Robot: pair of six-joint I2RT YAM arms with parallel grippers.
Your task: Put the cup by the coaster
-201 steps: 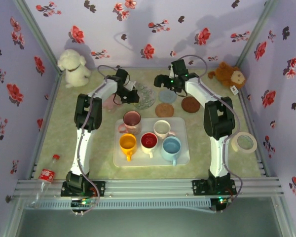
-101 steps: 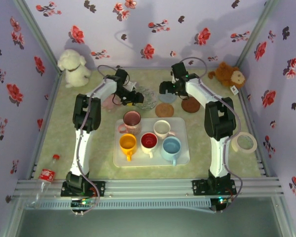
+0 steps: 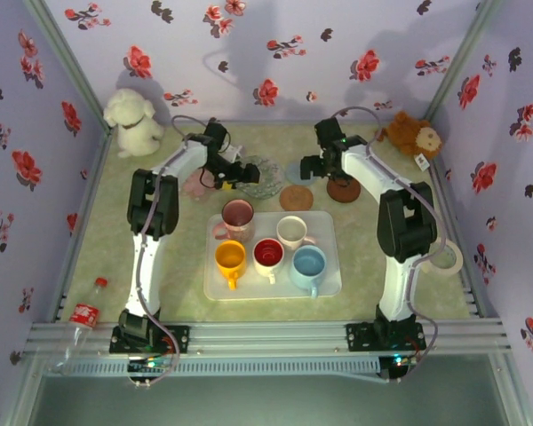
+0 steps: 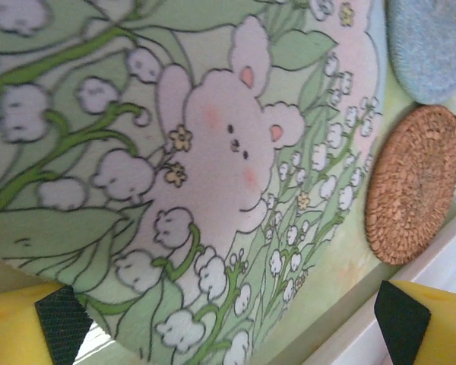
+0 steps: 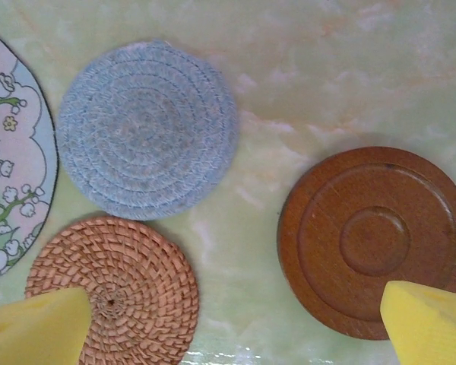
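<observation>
Both claws spread above the coaster row; pink cup still in the tray.
Top view: white tray (image 3: 333,286) holding five mugs (image 3: 268,253) sits at 6 o'clock of the coasters. Floral bunny coaster (image 4: 213,167) lies flat. Pink coaster lies at its 9 o'clock, just beside it; it is partly hidden by the left arm (image 3: 149,206), so touching or not is unclear. Left gripper (image 4: 232,321) hovers over that coaster, fingers wide apart, holding nothing. Right gripper (image 5: 234,325) hangs over the small coasters, fingers spread, empty. Wooden coaster (image 5: 374,239) is at 4 o'clock of the blue woven coaster (image 5: 146,128), rattan coaster (image 5: 114,293) at its 6 o'clock.
</observation>
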